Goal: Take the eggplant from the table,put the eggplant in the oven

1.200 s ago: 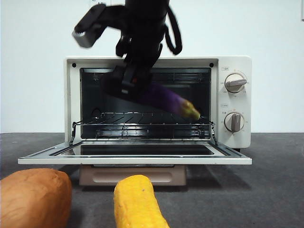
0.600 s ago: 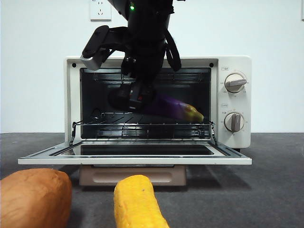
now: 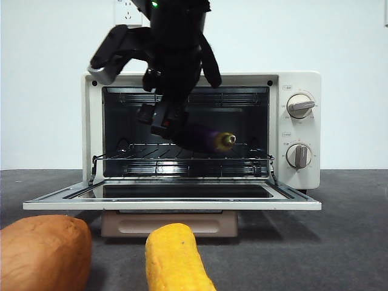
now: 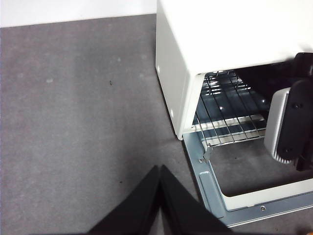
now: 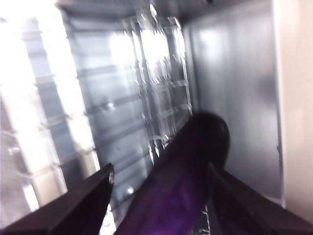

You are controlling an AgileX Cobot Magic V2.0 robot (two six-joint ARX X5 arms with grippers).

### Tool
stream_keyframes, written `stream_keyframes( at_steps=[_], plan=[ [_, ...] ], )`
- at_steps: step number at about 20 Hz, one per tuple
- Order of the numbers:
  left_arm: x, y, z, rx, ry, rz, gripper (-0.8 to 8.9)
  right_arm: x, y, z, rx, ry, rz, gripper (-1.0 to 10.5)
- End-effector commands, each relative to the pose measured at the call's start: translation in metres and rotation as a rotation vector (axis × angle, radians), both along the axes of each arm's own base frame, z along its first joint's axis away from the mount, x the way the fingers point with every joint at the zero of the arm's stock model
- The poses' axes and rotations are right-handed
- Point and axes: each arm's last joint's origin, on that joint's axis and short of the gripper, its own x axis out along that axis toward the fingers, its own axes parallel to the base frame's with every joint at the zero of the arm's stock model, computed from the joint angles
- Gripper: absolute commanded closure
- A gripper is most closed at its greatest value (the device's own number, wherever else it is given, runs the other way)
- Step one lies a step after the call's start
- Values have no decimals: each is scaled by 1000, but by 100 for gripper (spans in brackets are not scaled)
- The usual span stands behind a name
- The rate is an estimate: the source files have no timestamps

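Oven (image 3: 297, 85): a cream-white box with two round knobs is standing on the table (image 3: 351, 242); its door (image 3: 173, 203) is lying flat open, the dark cavity showing a thin wire rack (image 3: 182, 159).
Eggplant (image 3: 206, 138): a long, glossy dark-purple cylinder is inside the oven cavity by the wire rack, stem end pointing out toward the oven's knob side; whether it is touching the rack cannot be told.
Right gripper (image 5: 159, 174): reaching into the oven mouth from above, its black jaws are sitting on either side of the eggplant and letting it go.
Left gripper (image 4: 159, 171): waiting over the matte, speckled grey table beside the oven's side wall, jaws pressed together, holding nothing.
Corn (image 3: 176, 257): a bumpy yellow cob is lying on the table in front of the oven door.
Sweet potato (image 3: 42, 251): a rough orange-brown lump is resting in front of the oven door, beside the corn.
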Motion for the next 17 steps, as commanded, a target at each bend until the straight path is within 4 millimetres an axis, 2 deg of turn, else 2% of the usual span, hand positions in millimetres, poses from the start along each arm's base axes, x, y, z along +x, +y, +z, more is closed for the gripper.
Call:
stream_keyframes(
  at_steps=[1, 3, 5, 8, 10, 12, 13, 17],
  plan=[
    [10, -3, -1, 13, 5, -7, 807, -9, 15, 2, 38, -23, -4, 637],
    [22, -5, -9, 17, 20, -2, 807, -22, 17, 19, 112, -42, -3, 637],
    [34, -4, -23, 25, 54, 30, 807, -37, 10, 48, 188, -77, -24, 645],
    [50, 1, -50, 16, 121, 68, 807, -58, -20, 89, 277, -60, -82, 760],
    [60, 2, -68, -18, 197, 31, 807, -72, -44, 109, 305, -27, -129, 875],
    [73, 2, -83, -54, 267, -1, 807, -88, -69, 127, 339, 0, -167, 941],
    [81, 2, -90, -75, 307, -17, 807, -96, -82, 137, 360, 7, -183, 942],
    [102, 5, -109, -151, 407, -65, 807, -116, -114, 158, 442, 15, -224, 942]
  ],
)
